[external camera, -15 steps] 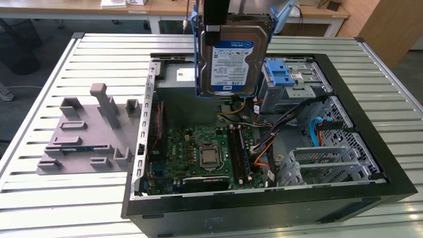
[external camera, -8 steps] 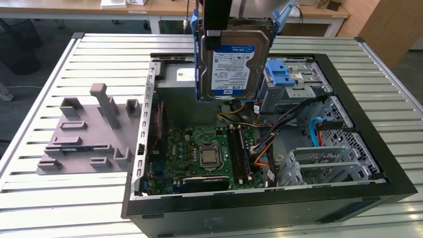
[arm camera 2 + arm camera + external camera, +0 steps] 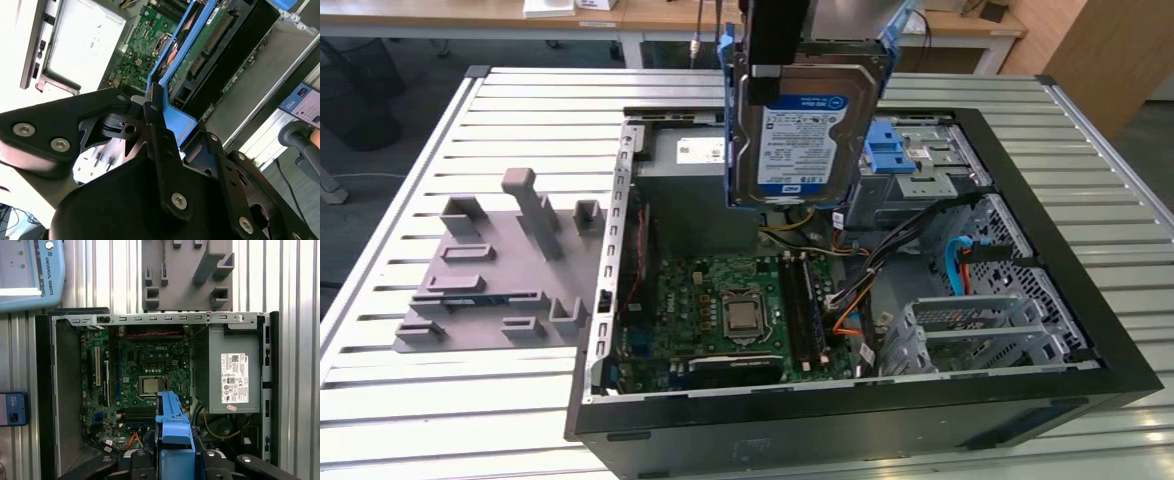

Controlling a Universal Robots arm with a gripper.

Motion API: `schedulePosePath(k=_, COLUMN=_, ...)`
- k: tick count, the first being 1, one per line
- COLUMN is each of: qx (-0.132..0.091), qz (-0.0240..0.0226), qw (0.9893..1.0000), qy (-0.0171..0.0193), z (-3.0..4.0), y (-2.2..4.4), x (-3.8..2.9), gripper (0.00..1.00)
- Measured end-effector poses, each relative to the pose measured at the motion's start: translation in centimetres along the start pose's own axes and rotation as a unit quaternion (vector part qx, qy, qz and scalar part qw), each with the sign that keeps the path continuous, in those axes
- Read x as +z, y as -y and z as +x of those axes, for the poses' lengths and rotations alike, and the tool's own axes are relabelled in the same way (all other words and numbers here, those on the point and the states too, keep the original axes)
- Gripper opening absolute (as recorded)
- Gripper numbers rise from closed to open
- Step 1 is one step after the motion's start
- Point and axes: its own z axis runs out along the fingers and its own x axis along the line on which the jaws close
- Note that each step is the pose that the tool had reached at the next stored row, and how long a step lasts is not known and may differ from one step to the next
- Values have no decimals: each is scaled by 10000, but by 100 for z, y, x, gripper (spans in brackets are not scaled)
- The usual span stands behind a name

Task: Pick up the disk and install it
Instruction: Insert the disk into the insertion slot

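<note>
- Gripper (image 3: 151,104): black metal jaws clamped on the blue plastic side rail of the disk (image 3: 801,130).
- Disk: flat silver rectangle with a blue-and-white label, hanging on edge from the jaws.
- Beneath the jaws: open black computer case (image 3: 854,425), green motherboard (image 3: 727,300), smooth grey power-supply box (image 3: 235,340).
- Beside the case: grey moulded fixture (image 3: 494,285) on the slatted metal table (image 3: 440,410).

Surface (image 3: 467,410): silver metal slats, ribs running across exterior view left to right. Open black computer case (image 3: 854,425) lies on its side directly on slats, toward exterior view's right. Grey plastic fixture (image 3: 487,290) with upright pegs sits flat on slats, just beside case on exterior view's left.
</note>
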Motion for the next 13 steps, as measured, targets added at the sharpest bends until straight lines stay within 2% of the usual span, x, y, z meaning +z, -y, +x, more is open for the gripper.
schedulePosePath(k=4, qx=0, qz=0, qw=10000, qy=0, z=17, y=45, x=6, gripper=36)
schedulePosePath(k=10, qx=0, qz=0, qw=10000, qy=8, z=182, y=51, x=22, gripper=36)
schedulePosePath(k=11, qx=0, qz=-1, qw=10000, qy=17, z=210, y=51, x=25, gripper=36)
schedulePosePath(k=13, qx=1, qz=-1, qw=10000, qy=64, z=257, y=53, x=31, gripper=36)
